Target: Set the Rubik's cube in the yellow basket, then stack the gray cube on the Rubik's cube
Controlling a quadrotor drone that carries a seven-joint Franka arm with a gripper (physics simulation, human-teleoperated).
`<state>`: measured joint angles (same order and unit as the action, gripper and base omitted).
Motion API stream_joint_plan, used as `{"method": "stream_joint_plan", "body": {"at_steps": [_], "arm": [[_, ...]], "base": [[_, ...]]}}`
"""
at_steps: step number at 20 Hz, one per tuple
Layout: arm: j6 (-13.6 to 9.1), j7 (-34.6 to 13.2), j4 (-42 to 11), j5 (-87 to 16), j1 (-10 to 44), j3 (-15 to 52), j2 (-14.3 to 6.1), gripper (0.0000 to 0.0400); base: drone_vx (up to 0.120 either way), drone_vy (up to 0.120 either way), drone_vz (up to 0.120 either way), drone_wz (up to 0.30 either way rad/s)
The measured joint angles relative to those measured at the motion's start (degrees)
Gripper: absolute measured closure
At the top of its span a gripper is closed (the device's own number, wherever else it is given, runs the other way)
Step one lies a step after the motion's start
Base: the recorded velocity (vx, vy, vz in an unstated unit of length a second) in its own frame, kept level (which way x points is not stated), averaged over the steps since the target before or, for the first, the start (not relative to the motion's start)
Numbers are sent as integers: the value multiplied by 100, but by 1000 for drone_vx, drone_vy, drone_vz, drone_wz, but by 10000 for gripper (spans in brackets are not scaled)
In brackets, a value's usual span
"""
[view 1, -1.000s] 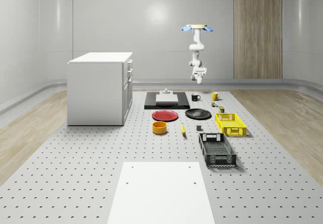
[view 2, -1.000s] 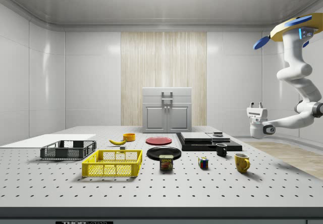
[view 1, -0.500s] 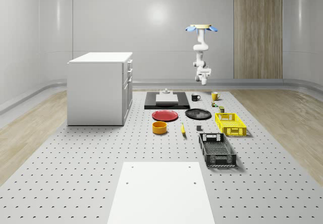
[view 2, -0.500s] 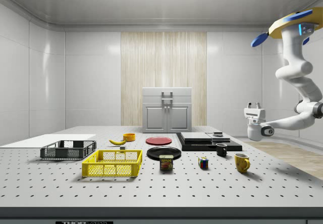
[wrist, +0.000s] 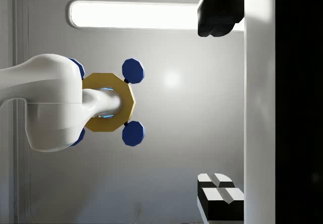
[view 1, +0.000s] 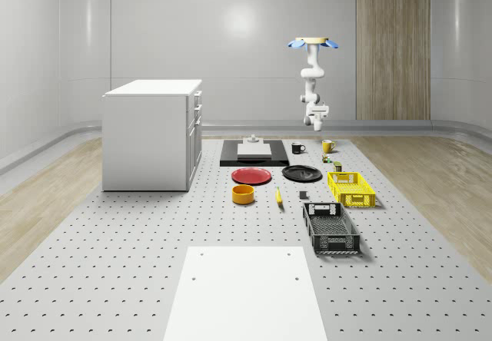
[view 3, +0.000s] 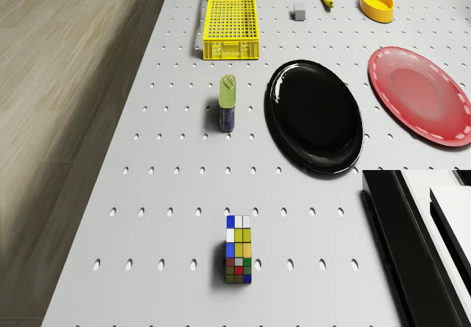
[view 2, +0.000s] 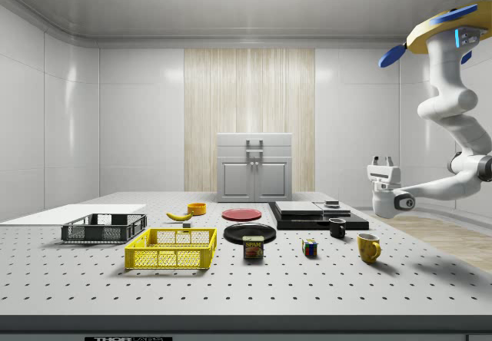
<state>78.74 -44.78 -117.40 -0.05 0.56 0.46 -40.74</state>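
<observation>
Drone (view 2: 446,30) hovers high in the air, well apart from the yellow basket (view 2: 171,258), out past the end of the bench (view 1: 115,241) that is far from the basket. Its white arm bends down and back toward the basket. The hand (view 2: 382,160) hangs in the air above the bench, well apart from the basket, and its tips point up. The wrist view looks up at the drone's underside and the ceiling light. The fingers (wrist: 217,19) are spread apart and hold nothing.

The Rubik's cube (view 3: 238,250) sits on the bench, well apart from the basket and outside it. A Spam can (view 3: 228,104) stands between the Rubik's cube and the basket. The gray cube (view 3: 298,12) rests on the bench just beside the basket, near its far end. A black plate (view 3: 315,117) lies near the basket, on the same side as the gray cube, and a red plate (view 3: 419,95) lies farther from the basket than the black one. In the side view, a yellow mug (view 2: 368,246) stands farther from the basket than the Rubik's cube does.
</observation>
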Motion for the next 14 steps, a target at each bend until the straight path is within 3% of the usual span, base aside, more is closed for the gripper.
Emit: {"method": "stream_joint_plan", "body": {"at_steps": [3, 14], "arm": [[13, -2, -9, -16, 4, 12, -9, 0], [62, -30, -46, -238, 54, 172, -44, 0]], "base": [[120, 107, 0, 0], [120, 0, 0, 0]]}}
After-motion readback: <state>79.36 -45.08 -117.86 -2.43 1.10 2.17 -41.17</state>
